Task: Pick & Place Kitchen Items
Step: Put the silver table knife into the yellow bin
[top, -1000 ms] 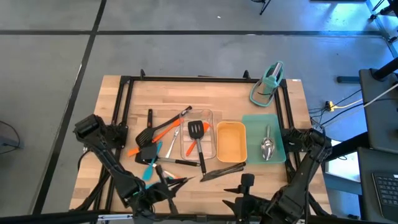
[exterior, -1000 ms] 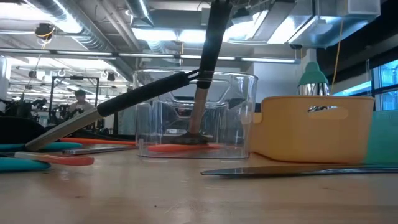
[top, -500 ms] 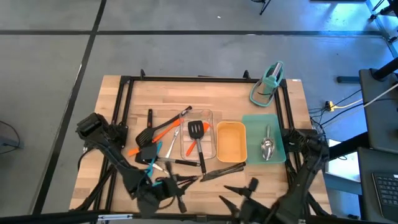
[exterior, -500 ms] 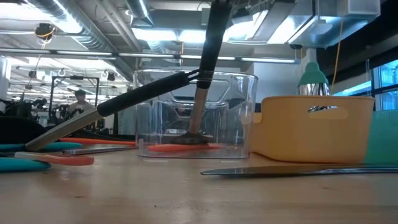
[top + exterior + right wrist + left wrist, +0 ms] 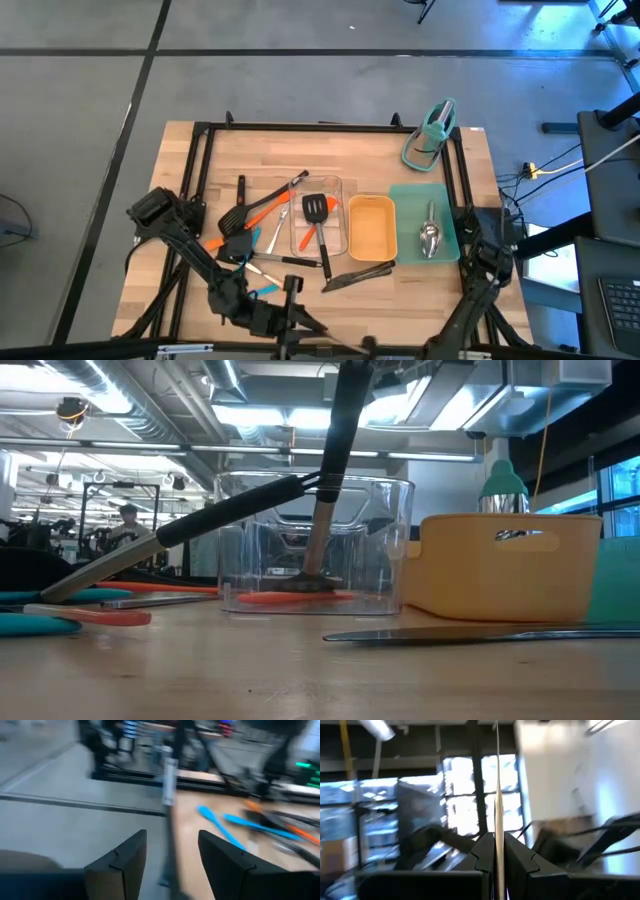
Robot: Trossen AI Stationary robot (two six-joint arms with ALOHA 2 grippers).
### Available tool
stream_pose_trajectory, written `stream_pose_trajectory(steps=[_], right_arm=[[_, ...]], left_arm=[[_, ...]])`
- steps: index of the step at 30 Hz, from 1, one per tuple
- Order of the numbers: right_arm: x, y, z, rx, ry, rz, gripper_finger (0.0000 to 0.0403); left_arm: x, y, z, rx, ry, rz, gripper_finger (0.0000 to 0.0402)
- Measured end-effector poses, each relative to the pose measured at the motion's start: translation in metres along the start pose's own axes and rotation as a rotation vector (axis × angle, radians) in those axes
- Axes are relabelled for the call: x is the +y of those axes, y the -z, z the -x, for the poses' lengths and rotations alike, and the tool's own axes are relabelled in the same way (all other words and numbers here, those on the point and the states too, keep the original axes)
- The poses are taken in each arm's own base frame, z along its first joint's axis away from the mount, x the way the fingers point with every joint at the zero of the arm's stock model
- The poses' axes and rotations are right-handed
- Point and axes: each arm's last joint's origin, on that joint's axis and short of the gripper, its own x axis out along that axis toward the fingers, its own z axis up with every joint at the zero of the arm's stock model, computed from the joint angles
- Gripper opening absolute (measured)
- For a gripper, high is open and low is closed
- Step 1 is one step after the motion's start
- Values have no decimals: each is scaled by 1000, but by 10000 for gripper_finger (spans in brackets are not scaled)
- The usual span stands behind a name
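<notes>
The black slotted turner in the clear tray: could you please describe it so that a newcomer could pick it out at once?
Start from the wooden table and find the clear rectangular plastic tray near its middle, just left of the yellow tub. The black slotted turner lies with its head inside that tray and its long black handle sticking out over the near rim. Its neighbour in the tray, the orange spatula, is shorter and bright orange.

Two trays (image 5: 318, 185) (image 5: 371, 226), one teal mat (image 5: 410, 200), one steel spoon (image 5: 430, 236).
</notes>
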Motion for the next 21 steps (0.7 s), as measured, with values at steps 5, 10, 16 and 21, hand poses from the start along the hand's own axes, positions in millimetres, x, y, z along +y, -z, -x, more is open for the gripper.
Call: stream_pose_trajectory(steps=[5, 10, 16, 21], right_arm=[[-15, 2, -35, 98, -201, -84, 181], [-10, 6, -43, 10, -164, -97, 181], [18, 17, -8, -168, 172, -74, 181], [17, 29, -6, -166, 276, -66, 181]], left_arm=[[-1, 19, -4, -34, 155, 48, 16], [-19, 35, 8, -86, 109, 56, 16], [-39, 26, 24, -136, 93, 15, 16], [-40, 24, 25, -144, 81, 17, 16]])
